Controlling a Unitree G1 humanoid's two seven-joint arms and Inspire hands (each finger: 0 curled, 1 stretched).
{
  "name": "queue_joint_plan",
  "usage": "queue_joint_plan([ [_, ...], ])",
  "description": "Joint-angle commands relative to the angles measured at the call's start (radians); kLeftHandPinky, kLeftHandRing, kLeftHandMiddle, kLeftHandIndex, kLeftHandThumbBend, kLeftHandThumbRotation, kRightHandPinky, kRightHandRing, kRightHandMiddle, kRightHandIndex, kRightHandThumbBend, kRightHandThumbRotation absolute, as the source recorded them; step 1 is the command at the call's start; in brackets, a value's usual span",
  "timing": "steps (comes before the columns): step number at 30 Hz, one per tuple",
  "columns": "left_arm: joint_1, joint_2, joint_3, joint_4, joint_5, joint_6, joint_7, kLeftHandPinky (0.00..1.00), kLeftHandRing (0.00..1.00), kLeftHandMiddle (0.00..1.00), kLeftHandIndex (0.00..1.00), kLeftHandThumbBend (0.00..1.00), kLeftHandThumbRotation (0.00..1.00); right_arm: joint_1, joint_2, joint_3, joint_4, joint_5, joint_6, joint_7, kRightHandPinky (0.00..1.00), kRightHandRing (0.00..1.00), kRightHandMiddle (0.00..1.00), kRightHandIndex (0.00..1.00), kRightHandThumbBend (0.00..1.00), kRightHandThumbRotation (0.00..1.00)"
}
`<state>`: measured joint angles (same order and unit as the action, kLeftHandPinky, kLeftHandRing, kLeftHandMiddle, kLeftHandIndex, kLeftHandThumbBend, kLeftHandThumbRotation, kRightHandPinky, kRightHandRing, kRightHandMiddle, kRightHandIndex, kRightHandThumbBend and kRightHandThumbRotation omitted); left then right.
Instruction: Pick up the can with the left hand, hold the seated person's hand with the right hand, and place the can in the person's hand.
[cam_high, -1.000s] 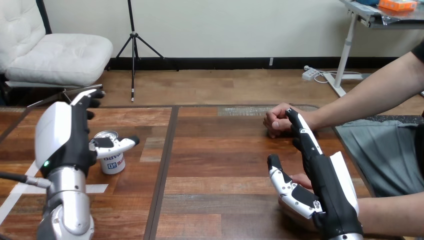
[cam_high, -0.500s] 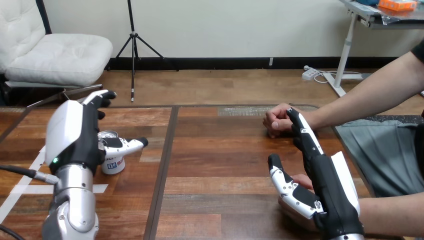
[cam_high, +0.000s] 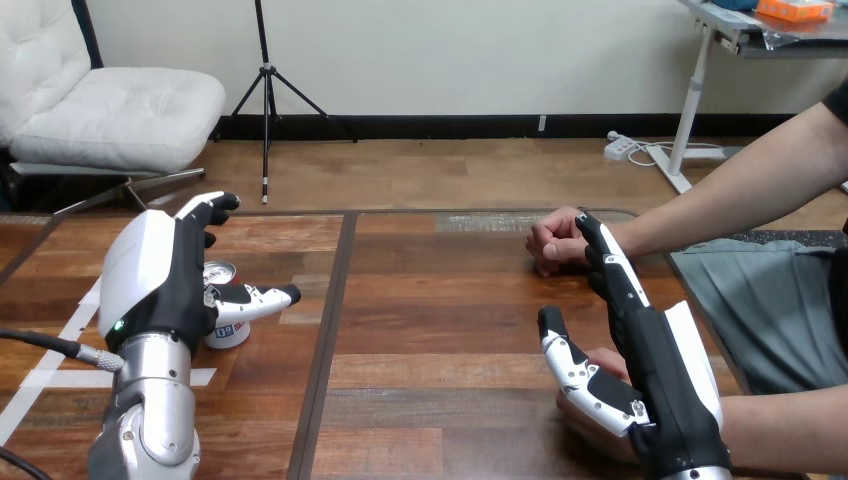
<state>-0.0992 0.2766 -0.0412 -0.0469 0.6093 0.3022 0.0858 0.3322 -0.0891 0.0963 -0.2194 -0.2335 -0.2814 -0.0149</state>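
The can (cam_high: 227, 332) stands upright on the wooden table (cam_high: 450, 300), toward its left edge, and is mostly hidden behind the left hand (cam_high: 160, 275). That hand is open: its fingers point forward behind and beside the can, and its thumb (cam_high: 255, 298) reaches out across the can's front. Whether it touches the can cannot be told. Near the table's right edge, the right hand (cam_high: 660, 370) is also open, fingers straight and thumb spread, lying over the person's hand (cam_high: 603, 360), which shows between thumb and fingers. The person's other hand (cam_high: 555, 240), a fist, rests by the right hand's fingertips.
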Motion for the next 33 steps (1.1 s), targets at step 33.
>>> queue_joint_plan([
  [33, -0.054, 0.036, -0.034, 0.013, 0.051, 0.024, 0.011, 0.64, 0.75, 0.80, 0.78, 0.79, 0.04, -0.041, -0.021, -0.033, -0.056, 0.013, -0.030, 0.014, 0.99, 0.99, 0.98, 0.97, 0.14, 0.12],
])
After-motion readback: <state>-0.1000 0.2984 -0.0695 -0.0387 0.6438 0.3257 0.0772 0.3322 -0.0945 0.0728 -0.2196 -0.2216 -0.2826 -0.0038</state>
